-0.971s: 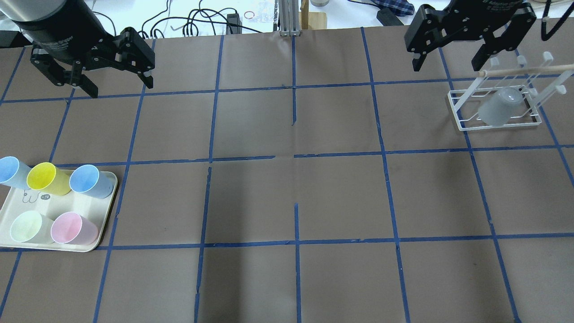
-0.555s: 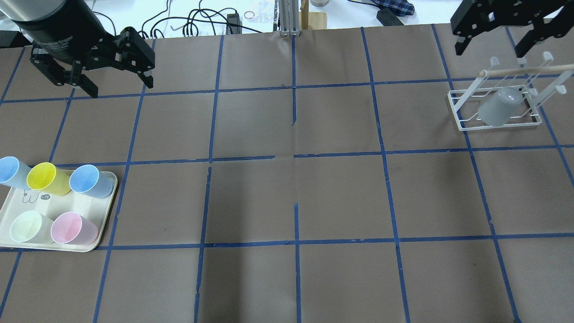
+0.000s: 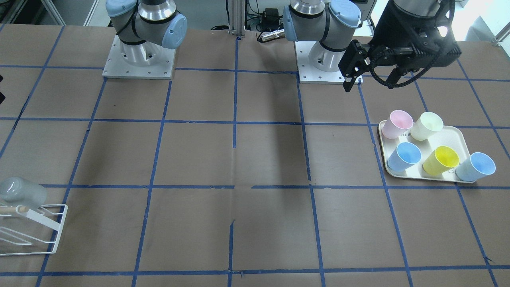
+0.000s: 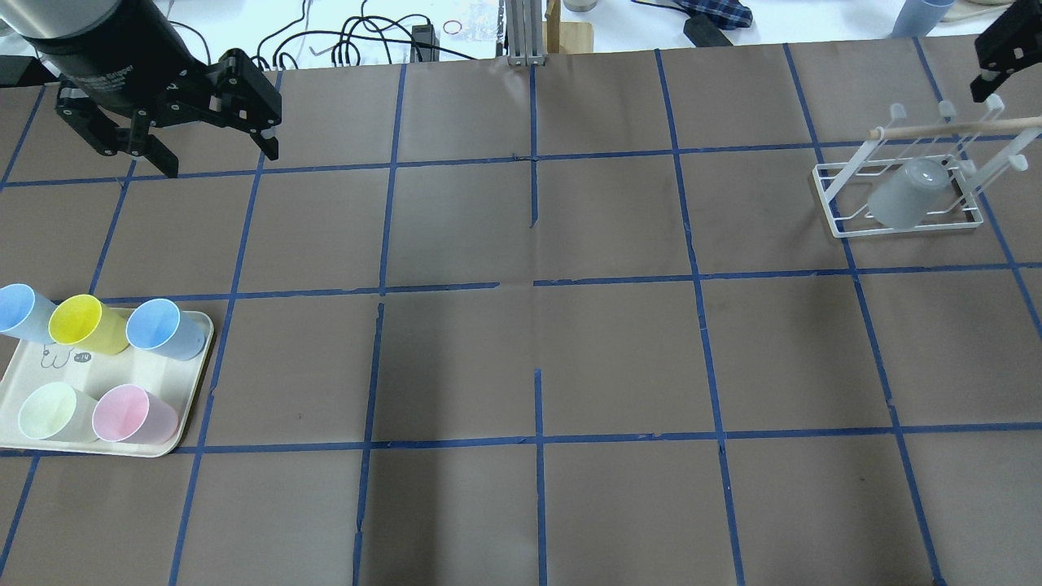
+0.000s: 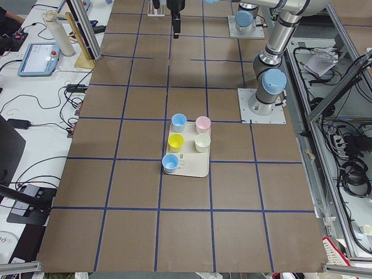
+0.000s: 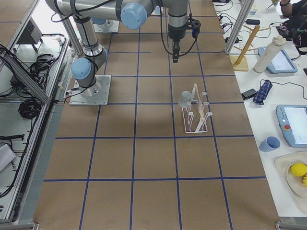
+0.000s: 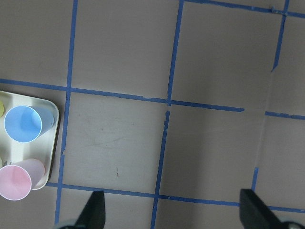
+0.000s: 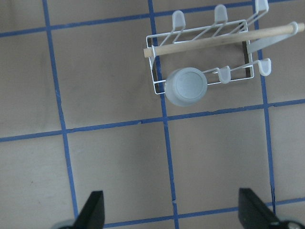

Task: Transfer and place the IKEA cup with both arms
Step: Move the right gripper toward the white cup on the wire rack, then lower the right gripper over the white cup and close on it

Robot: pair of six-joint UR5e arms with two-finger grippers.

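— Both hang spread and empty: left gripper point(image 4: 218, 159) near the tray point(image 4: 98, 370), right gripper point(image 8: 174, 212) up near the drying rack point(image 8: 205, 42).
— And the IKEA cup point(image 4: 905, 195)?
— Mouth-down, tilted, hung on that drying rack. Shallow seating or a bump could drop it.

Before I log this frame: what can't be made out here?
- Right claw: the overhead view's right edge cuts it off; only fingertips show in the right wrist view.
- IKEA cup: upside down on the rack, so its inside and whatever holds it are hidden in every view.
- Tray marking: too small to read overhead.
- Outermost blue cup: clipped by the overhead view's left edge.
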